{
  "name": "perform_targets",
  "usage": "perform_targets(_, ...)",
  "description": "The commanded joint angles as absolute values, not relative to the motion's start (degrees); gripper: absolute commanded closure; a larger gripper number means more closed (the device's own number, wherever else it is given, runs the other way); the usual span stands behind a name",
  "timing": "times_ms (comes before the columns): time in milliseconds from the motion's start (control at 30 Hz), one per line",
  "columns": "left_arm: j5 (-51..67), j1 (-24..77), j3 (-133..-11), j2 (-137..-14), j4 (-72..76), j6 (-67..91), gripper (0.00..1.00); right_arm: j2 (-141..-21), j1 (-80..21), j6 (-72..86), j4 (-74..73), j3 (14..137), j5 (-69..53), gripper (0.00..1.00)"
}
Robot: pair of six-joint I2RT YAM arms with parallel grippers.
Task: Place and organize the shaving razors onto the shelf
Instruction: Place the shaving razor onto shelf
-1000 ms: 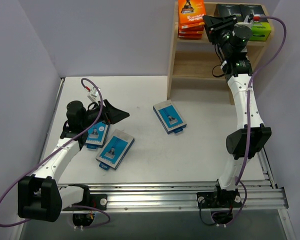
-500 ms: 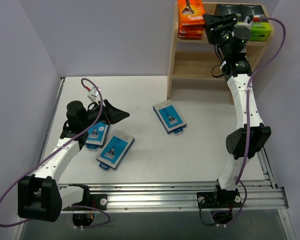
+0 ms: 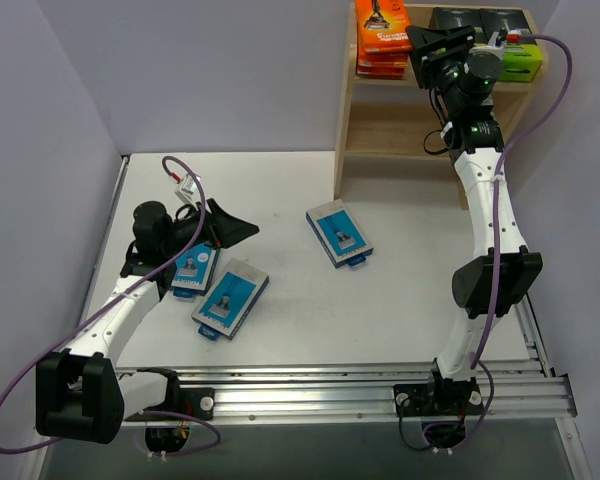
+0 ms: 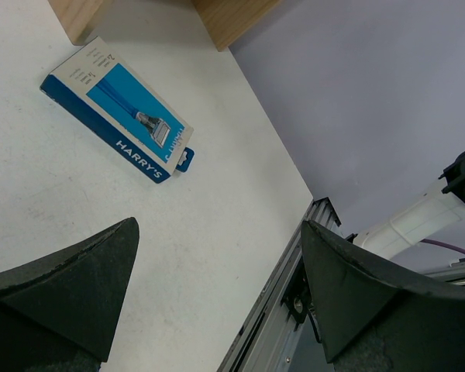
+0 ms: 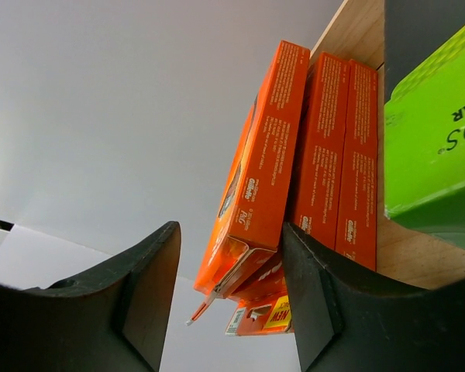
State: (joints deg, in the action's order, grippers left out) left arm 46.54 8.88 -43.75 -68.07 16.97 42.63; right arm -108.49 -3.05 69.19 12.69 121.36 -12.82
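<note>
Between the parted right fingers (image 5: 139, 302), unclamped, an orange razor pack (image 5: 260, 155) is leaned against two others on the shelf (image 5: 360, 27) and could be toppled if snagged on withdrawal; the left fingers (image 4: 70, 294) are held wide and empty, a blue card (image 4: 116, 108) lying ahead.

Stacked on the top tier of the wooden shelf (image 3: 395, 120): three orange packs (image 3: 382, 35), beside black lime-ended boxes (image 3: 518, 64). Flat on the desk (image 3: 280, 190): two light-blue cards (image 3: 230, 298) close together, a third card (image 3: 338, 234) nearer the shelf.

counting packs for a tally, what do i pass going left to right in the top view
leftmost blue pack → tilted blue pack beside it → lone blue pack → orange packs on the shelf → green-ended boxes
</note>
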Motion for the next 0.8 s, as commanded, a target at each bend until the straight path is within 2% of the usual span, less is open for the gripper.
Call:
perform_targets(0,47.5,8.7,-43.8,-68.0,19.7,42.5,0.06,-106.8,-3.2,68.2,16.4,121.6,-12.9,0.50)
perform_targets(767,48.3,8.6,-43.3,-68.8,21.5,44.0,0.06,-104.2,-3.1,65.0,14.9,119.1,-13.5,0.45)
